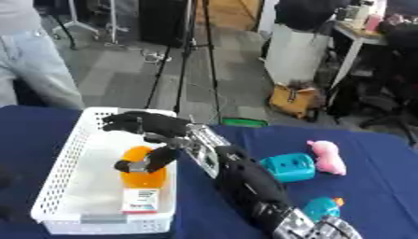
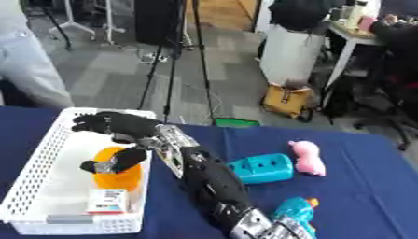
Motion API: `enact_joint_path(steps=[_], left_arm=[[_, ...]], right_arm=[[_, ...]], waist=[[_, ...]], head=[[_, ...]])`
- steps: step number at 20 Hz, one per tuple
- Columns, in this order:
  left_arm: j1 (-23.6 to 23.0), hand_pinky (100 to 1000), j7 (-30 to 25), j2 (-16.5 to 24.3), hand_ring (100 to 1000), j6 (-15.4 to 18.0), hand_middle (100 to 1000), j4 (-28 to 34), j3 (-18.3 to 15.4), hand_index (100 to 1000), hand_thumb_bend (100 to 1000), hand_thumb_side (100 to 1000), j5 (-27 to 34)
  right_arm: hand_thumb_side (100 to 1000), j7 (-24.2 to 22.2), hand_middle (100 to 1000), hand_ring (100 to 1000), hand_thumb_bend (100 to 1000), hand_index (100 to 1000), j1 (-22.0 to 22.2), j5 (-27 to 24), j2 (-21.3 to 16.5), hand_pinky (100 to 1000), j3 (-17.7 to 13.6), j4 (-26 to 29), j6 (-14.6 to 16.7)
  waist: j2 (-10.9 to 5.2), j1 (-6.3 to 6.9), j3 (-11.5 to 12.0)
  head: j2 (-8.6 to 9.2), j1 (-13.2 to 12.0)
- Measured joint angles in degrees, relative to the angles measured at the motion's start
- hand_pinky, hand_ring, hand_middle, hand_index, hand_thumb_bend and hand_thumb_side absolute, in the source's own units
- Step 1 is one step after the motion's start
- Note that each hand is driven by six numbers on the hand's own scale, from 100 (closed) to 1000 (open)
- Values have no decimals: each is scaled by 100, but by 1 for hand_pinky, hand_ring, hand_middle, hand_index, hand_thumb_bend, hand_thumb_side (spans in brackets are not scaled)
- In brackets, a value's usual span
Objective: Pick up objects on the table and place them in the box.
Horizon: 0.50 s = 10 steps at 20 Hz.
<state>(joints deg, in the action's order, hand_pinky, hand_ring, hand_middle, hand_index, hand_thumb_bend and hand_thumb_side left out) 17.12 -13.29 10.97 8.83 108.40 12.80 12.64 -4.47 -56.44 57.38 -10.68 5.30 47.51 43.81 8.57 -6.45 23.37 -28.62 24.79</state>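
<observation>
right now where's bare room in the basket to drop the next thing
Free: the basket's left half, beside the orange object. Crowded: the right side, where the right hand hangs open over the orange object and a small carton lies at the near corner.

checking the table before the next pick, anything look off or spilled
Nothing stands out. The right hand hangs open over the white basket, above an orange object and a small carton inside it. The pink toy, teal block and teal-orange toy lie on the blue tablecloth, nothing spilled.

White box (image 1: 61,163), orange obj (image 1: 140,173), navy tbl (image 1: 384,163).
</observation>
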Motion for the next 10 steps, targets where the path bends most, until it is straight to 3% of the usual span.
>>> enact_joint_path(steps=[1, 4, 10], left_arm=[[0, 516, 0, 0, 807, 0, 779, 0, 0, 787, 332, 963, 0], [-3, 515, 2, 1, 807, 1, 778, -1, -8, 787, 330, 966, -1], [-87, 508, 52, 30, 810, 31, 781, -48, -80, 787, 320, 983, -52]], right_arm=[[815, 19, 1000, 879, 400, 985, 1, -50, -1, 947, 0, 48, -13], [765, 101, 955, 794, 402, 957, 17, -277, -37, 837, -12, 273, -32], [644, 395, 883, 647, 398, 918, 260, -773, -360, 693, -106, 932, -194]], waist=[[0, 0, -44], [3, 9, -274], [43, 142, -958]], head=[[0, -6], [-1, -64], [-29, -351]])
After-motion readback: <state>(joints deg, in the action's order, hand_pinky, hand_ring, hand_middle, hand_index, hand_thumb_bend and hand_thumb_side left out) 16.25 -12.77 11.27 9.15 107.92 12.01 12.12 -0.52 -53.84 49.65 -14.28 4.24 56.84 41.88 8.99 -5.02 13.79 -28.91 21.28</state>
